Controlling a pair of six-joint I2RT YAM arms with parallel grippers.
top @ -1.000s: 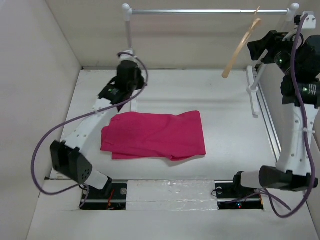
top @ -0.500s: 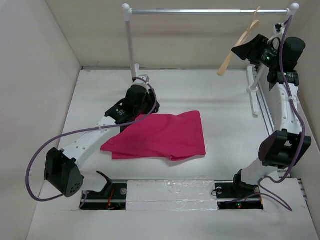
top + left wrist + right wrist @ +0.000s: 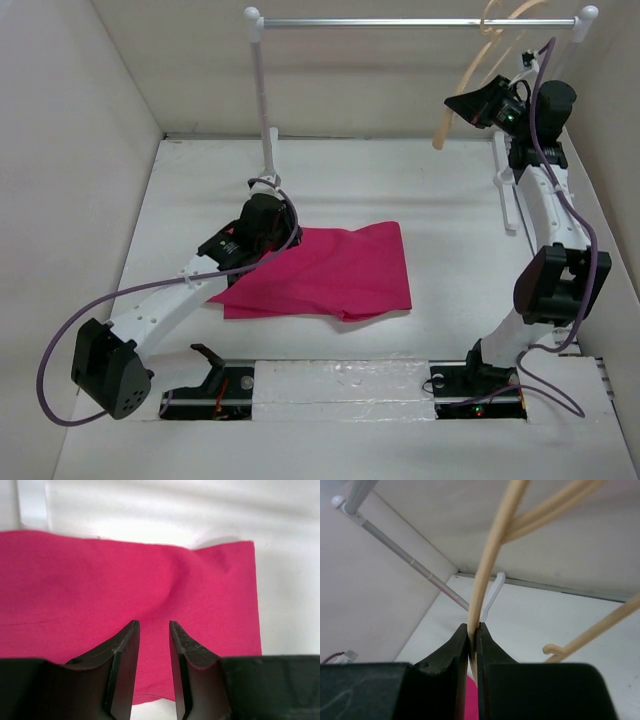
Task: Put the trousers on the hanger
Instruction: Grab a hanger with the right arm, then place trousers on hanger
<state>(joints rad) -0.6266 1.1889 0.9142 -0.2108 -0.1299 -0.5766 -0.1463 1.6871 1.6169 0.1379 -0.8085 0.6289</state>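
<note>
The trousers (image 3: 330, 270) lay folded flat on the table (image 3: 450, 200), about in the middle and a bit toward the left arm. Their long side ran from left to right across the table. The right edge was straight and neat. The near edge had a loose fold that stuck out a little. I could not tell which end was the waist and which end was the legs.

The left gripper (image 3: 153, 625) was over the left part of the trousers. Its two fingers were a little way apart, with only pink cloth showing in the gap. It held nothing. The fingertips did not touch the cloth.

The hanger (image 3: 440, 135) was high up at the far right, well apart from the trousers. It was blurry in the top view. It slanted, with its low end to the left and its top up to the right, near the rail (image 3: 400, 22). I could not tell if its hook was on the rail.

The right gripper (image 3: 474, 627) pinched one thin wooden arm of the hanger tight between its fingers. In the wrist view that arm rose straight up out of the fingers and curved off to the right. Another part of the hanger crossed low on the right side.
</note>
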